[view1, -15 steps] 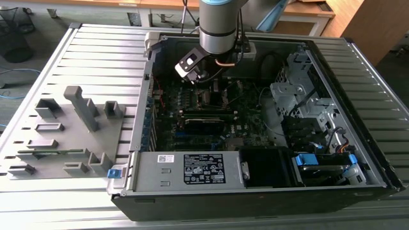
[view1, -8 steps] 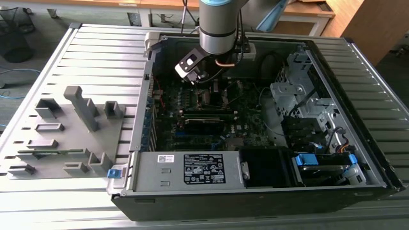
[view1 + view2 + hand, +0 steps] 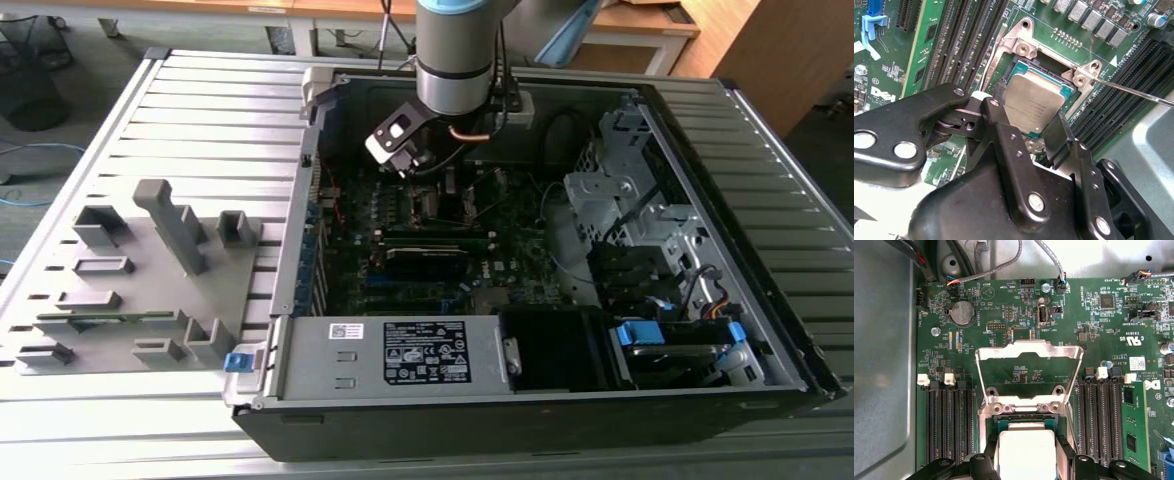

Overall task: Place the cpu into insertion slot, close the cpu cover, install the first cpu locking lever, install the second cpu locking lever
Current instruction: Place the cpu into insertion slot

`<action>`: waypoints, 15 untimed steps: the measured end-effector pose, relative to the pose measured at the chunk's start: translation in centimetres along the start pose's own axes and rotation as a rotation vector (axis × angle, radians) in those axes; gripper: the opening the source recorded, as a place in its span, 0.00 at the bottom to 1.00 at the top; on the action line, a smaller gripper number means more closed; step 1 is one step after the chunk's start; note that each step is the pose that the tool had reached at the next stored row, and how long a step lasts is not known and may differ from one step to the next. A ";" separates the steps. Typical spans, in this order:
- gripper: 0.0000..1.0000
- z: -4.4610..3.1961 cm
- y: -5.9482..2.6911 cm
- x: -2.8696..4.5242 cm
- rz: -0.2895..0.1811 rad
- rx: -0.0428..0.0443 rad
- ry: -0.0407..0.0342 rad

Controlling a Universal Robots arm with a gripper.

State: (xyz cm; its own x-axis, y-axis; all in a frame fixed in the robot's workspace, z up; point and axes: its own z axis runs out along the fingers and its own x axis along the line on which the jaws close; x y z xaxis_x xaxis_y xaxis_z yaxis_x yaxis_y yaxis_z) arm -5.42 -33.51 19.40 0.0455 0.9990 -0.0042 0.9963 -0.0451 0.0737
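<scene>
At insertion slot point(image 3: 1023, 63), gripper point(image 3: 1028, 113) clasping silver-grey cpu point(image 3: 1035, 101)

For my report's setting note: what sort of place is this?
Probably a robotics lab or workshop bench: an open computer case on a slatted metal table, grey part fixtures beside it, wooden desks behind.

Tiny white print on mobo point(image 3: 1004, 300), psu label point(image 3: 427, 352); prob. illegible.

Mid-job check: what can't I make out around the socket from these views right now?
1. Whether the cpu is seated in the insertion slot: the gripper covers its near edges in both wrist views.
2. A locking lever: cut off by the second wrist view's edge.
3. That slot in the exterior view: tucked under the arm, too small.
</scene>
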 end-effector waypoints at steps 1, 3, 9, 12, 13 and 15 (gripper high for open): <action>0.54 0.00 0.00 0.00 0.000 0.0000 -0.0001; 0.54 0.01 0.00 0.00 0.000 0.0000 -0.0001; 0.54 0.05 0.03 0.00 0.000 0.0000 0.0000; 0.54 0.06 0.10 0.00 0.000 0.0001 0.0001; 0.54 0.07 0.11 0.01 0.000 0.0000 0.0002; 0.54 0.06 0.11 0.01 0.000 0.0000 0.0001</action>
State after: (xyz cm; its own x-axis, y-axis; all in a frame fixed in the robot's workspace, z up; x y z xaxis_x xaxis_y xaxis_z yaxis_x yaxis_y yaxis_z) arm -5.30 -33.51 19.35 0.0457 0.9989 -0.0041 0.9962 -0.0453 0.0737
